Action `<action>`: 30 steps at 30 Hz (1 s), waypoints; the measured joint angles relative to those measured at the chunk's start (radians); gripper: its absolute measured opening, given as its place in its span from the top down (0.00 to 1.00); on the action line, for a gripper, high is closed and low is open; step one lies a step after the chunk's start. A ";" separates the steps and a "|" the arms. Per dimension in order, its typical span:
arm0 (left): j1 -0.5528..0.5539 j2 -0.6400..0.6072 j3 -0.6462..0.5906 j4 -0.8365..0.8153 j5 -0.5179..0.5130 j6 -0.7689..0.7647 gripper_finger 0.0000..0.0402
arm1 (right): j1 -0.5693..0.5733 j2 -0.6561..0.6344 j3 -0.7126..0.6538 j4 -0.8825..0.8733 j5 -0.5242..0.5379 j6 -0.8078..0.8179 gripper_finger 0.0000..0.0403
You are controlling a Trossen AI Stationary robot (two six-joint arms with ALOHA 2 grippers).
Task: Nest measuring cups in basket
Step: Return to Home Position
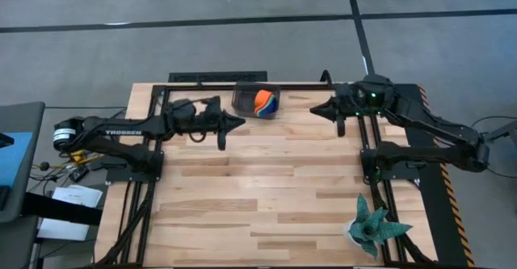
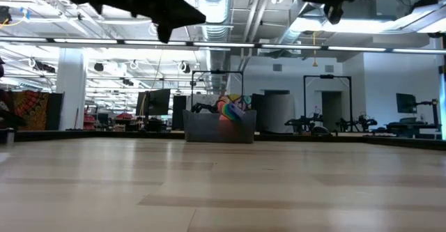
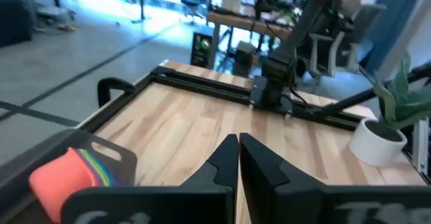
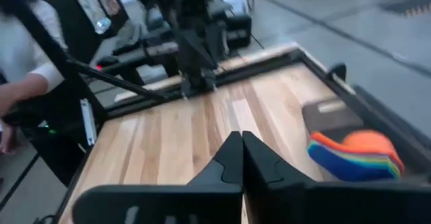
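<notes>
left gripper [image 1: 239,123] and right gripper [image 1: 315,108], both pinched closed and empty, flank the basket [image 1: 242,99]; nested measuring cups [image 1: 264,102] lie inside it.

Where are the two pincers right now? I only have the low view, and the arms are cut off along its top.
Observer: From above, the left pincer hangs by the basket's left side and the right pincer off to its right.
Operator: Open or shut?
Observer: The wrist views show both shut, holding nothing.
Operator: Anything else on the table?
Observer: A teal spiky plant stands at the table's near right corner.
</notes>
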 joint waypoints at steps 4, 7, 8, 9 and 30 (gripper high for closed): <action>-0.037 -0.083 -0.104 0.102 -0.063 -0.004 1.00 | 0.001 -0.088 -0.074 0.037 -0.006 -0.024 0.96; -0.044 -0.147 -0.166 0.113 -0.077 0.021 1.00 | 0.008 -0.170 -0.134 0.086 -0.012 -0.027 0.98; -0.044 -0.158 -0.178 0.105 -0.075 0.042 1.00 | 0.015 -0.196 -0.153 0.095 -0.014 -0.027 0.98; -0.046 -0.169 -0.192 0.096 -0.066 0.053 1.00 | 0.021 -0.219 -0.168 0.093 -0.014 -0.027 0.98; -0.149 -0.360 -0.479 0.310 -0.128 0.174 1.00 | 0.093 -0.764 -0.396 0.034 0.014 0.075 0.99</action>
